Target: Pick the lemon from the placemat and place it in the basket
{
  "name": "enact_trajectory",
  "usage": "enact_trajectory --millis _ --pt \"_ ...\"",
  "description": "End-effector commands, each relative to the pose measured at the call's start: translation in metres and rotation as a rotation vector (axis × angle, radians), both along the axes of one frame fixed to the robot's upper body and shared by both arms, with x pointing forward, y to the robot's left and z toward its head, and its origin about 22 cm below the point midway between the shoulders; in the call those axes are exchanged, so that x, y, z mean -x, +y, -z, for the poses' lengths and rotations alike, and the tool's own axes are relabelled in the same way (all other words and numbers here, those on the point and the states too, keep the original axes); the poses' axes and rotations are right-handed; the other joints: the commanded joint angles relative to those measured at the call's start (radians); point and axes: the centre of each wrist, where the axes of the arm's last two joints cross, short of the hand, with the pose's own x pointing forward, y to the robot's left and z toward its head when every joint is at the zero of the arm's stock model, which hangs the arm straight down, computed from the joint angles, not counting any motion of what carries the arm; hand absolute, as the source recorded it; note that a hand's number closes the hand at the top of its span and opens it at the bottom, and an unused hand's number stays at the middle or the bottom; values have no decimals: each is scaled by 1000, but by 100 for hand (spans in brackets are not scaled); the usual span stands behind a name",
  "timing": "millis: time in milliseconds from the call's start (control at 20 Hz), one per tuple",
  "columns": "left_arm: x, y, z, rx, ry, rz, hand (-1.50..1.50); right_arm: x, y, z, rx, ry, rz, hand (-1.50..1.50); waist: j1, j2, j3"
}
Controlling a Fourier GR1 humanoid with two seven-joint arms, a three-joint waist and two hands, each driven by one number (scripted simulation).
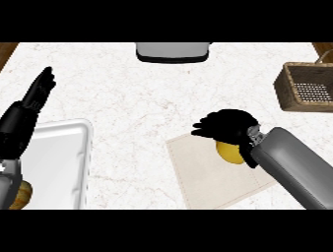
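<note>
The right hand [226,125] curls round the lemon [231,153] on the placemat [206,182], bound for the wicker basket [291,94]. The left hand [35,96] rests straight-fingered

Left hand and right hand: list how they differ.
The left hand has straight fingers and holds nothing; the right hand curls round the lemon. The left hand shows by the white tray; the right hand is over the placemat. Both are black.
</note>
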Motion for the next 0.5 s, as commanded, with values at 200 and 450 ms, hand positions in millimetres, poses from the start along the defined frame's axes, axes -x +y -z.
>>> enact_trajectory --millis 200,450 --pt "-3 -2 2 2 1 -8 0 18 4 31 -27 19 13 -150 -5 0 0" --pt "-4 15 -10 -4 3 18 0 3 -7 40 -5 36 14 -150 -1 0 0"
